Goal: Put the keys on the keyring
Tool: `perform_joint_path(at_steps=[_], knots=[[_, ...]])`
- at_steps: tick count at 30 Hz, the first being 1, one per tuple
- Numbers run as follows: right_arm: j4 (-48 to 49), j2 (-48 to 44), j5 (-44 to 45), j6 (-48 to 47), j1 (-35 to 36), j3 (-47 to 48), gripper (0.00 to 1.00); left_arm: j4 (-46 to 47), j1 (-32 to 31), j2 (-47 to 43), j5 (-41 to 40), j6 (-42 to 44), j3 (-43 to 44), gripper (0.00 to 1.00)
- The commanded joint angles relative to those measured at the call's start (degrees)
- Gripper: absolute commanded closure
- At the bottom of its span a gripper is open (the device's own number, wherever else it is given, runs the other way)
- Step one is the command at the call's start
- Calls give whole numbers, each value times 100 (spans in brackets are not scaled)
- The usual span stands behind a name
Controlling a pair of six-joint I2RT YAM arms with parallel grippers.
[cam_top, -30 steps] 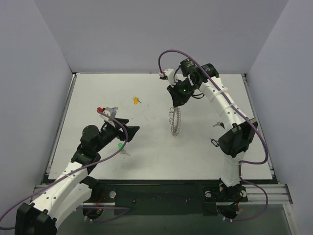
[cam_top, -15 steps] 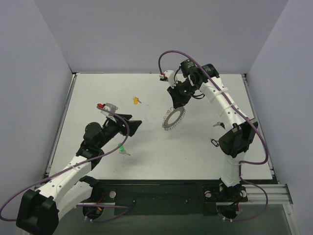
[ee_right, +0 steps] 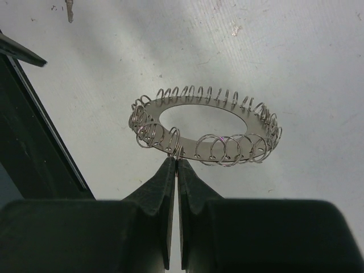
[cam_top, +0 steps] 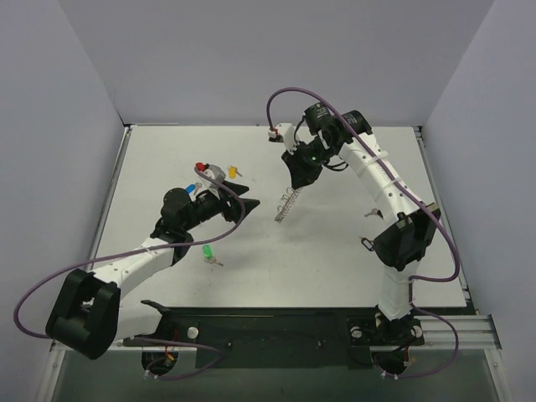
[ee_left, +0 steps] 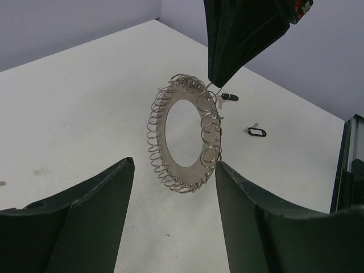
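1. Left arm: it has swung forward over the worktop within the last second. The green key now lies well behind the left end effector. Judgement: no key is being delivered; steadying or taking over the ring appears intended.
2. Left end effector: jaws apart, slightly narrower than before, empty and touching nothing.
3. Right end effector: jaws fully closed, pinching 1 wire loop on the keyring.
4. Keyring: hangs below the right end effector, off the worktop, just ahead of the left fingertips.
5. Yellow key: near the left end effector, untouched.
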Motion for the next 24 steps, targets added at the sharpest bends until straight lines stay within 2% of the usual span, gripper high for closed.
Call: perform_joint_path(at_steps=[1,6,9,13,18,24], knots=[[-174,-327,-319,-150,80,62,100,1165,-102,539,715,250,487,32],[-200,-380,-538,-467,106,-26,100,1965,-137,1286,1373,197,847,36],[-218,-424,-627,-731,115,-96,100,2344,-128,1524,1506,48,1006,39],[-271,-468,-697,-880,124,-132,100,2284,-111,1735,1454,275,1138,42],[-306,-485,-785,-924,141,-149,100,2388,-190,2183,1612,372,1358,53],[-306,-512,-811,-924,141,-158,100,2301,-295,2465,1656,794,1428,57]])
